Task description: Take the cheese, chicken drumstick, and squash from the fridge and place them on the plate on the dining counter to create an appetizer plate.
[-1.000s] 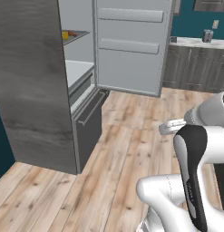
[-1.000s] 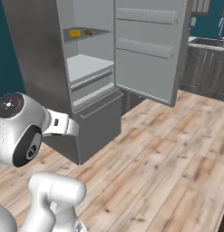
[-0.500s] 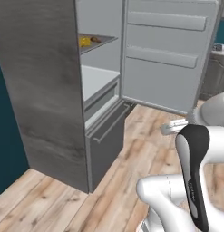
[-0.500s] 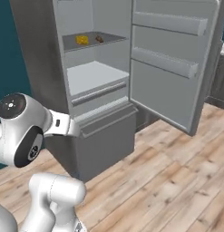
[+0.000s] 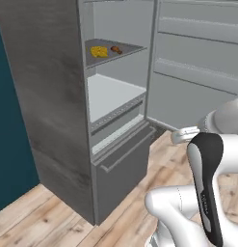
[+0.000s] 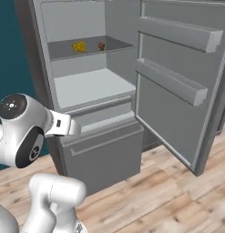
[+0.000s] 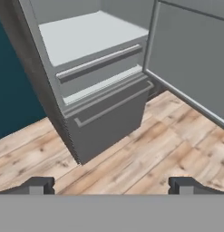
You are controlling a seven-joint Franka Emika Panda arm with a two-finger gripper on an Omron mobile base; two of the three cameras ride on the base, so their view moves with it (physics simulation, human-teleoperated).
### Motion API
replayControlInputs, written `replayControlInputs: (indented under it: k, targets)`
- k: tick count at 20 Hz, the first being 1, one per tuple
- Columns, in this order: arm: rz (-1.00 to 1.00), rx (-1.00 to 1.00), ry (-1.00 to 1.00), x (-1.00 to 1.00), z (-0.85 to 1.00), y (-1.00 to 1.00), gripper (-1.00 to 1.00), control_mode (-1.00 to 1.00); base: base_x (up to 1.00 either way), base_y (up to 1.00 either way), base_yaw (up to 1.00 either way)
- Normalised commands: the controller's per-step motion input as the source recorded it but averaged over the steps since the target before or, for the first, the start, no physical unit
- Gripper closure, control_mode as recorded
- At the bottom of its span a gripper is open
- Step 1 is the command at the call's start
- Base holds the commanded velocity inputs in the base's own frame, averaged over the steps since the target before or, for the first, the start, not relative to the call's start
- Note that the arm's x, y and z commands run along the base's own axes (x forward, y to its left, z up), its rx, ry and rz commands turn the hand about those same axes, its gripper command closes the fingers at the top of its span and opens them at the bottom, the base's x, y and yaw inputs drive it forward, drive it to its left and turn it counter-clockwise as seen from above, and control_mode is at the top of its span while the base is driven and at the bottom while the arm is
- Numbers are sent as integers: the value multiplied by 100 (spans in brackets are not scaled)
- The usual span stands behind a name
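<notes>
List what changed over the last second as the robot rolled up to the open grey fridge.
The base drove closer, so the tall grey fridge looms larger; nothing in it moved. The yellow cheese wedge and reddish-brown chicken drumstick stay on the upper shelf. The two-finger gripper stays open and empty.

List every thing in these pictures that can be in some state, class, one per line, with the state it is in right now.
fridge: upper door swung wide open.
fridge drawer: closed.
cheese: lying on the upper shelf inside the fridge.
chicken drumstick: lying on the same shelf, beside the cheese.
gripper: fingers spread wide, holding nothing.
</notes>
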Motion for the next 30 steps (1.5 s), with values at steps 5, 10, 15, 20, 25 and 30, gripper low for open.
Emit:
replayControlInputs:
  k: [5, 10, 15, 20, 25, 30]
  targets:
    - [0, 0, 0, 0, 0, 0, -100, 100, 70, -33, 36]
    - [0, 0, 0, 0, 0, 0, -100, 100, 73, -21, 36]
    - [0, 0, 0, 0, 0, 0, -100, 100, 59, -37, 37]
    - [0, 0, 0, 0, 0, 0, -100, 100, 48, -40, 35]
    - [0, 0, 0, 0, 0, 0, -100, 100, 51, -27, 33]
    - [0, 0, 0, 0, 0, 0, -100, 100, 52, -9, 28]
